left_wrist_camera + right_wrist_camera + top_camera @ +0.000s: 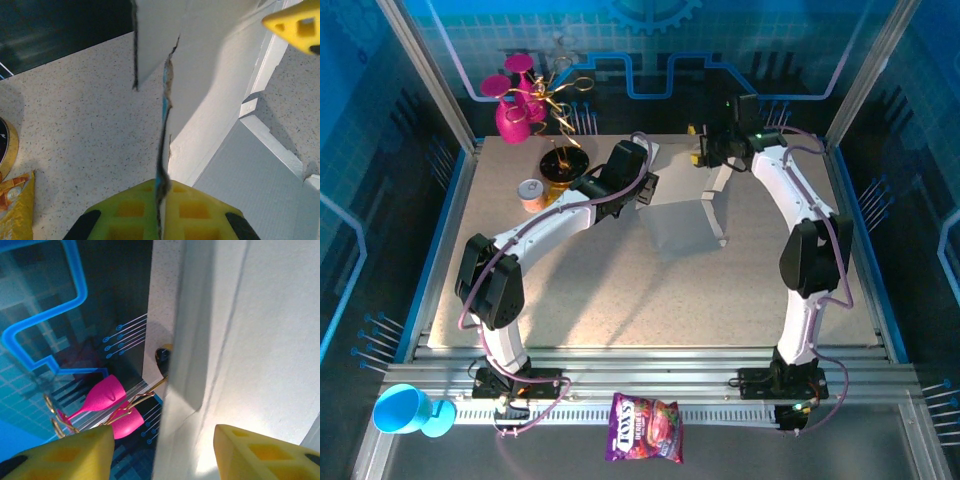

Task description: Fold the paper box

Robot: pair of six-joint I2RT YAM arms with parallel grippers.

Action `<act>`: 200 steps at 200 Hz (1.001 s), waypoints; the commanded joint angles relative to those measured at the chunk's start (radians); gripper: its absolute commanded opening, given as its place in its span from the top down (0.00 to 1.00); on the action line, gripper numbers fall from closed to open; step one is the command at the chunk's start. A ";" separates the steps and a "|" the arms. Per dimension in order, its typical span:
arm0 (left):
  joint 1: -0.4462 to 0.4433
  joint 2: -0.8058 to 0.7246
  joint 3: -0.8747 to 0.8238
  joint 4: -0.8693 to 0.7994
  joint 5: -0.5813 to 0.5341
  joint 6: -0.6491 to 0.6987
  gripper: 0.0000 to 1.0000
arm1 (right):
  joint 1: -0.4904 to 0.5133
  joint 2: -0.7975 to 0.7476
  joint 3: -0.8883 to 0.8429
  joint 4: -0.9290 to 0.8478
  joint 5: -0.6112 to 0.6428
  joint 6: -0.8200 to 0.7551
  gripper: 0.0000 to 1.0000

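Two grippers meet the paper box [685, 215] mid-table [620, 300], far side: left gripper [162, 192] clamped on its edge, right gripper [165, 450] fingers apart astride a panel.

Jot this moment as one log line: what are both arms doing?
left gripper: shut on paper box edge | right gripper: open, astride a box panel | fold: unfinished
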 commanded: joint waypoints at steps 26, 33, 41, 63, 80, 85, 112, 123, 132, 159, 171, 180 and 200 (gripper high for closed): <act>-0.011 -0.039 -0.020 0.033 -0.019 0.033 1.00 | -0.016 0.035 0.039 0.007 -0.033 0.046 0.49; -0.011 -0.039 -0.021 0.033 -0.019 0.033 1.00 | -0.018 0.038 0.035 0.015 -0.037 0.054 0.55; -0.011 -0.039 -0.022 0.032 -0.020 0.033 1.00 | -0.016 0.036 0.033 0.019 -0.033 0.057 0.60; -0.012 -0.041 -0.024 0.033 -0.023 0.032 1.00 | -0.016 0.030 0.030 0.016 -0.028 0.052 0.65; -0.012 -0.042 -0.028 0.036 -0.025 0.031 1.00 | -0.016 0.025 0.012 0.021 -0.034 0.061 0.65; -0.011 -0.043 -0.028 0.036 -0.025 0.030 1.00 | -0.016 0.023 0.003 0.028 -0.035 0.064 0.63; -0.011 -0.045 -0.032 0.036 -0.025 0.033 1.00 | -0.016 0.024 -0.020 0.056 -0.054 0.080 0.57; -0.011 -0.046 -0.034 0.037 -0.026 0.035 1.00 | -0.016 0.030 -0.016 0.047 -0.061 0.078 0.57; -0.012 -0.047 -0.035 0.038 -0.028 0.037 1.00 | -0.016 0.032 -0.013 0.040 -0.068 0.080 0.57; -0.012 -0.049 -0.036 0.039 -0.030 0.038 1.00 | -0.016 0.037 -0.031 0.045 -0.085 0.091 0.57; -0.012 -0.050 -0.037 0.039 -0.031 0.039 1.00 | -0.016 0.036 -0.031 0.045 -0.081 0.093 0.60; -0.011 -0.052 -0.039 0.039 -0.033 0.041 1.00 | -0.013 0.036 -0.028 0.039 -0.082 0.091 0.62; -0.011 -0.055 -0.044 0.042 -0.039 0.045 1.00 | -0.014 0.034 -0.030 0.020 -0.087 0.092 0.67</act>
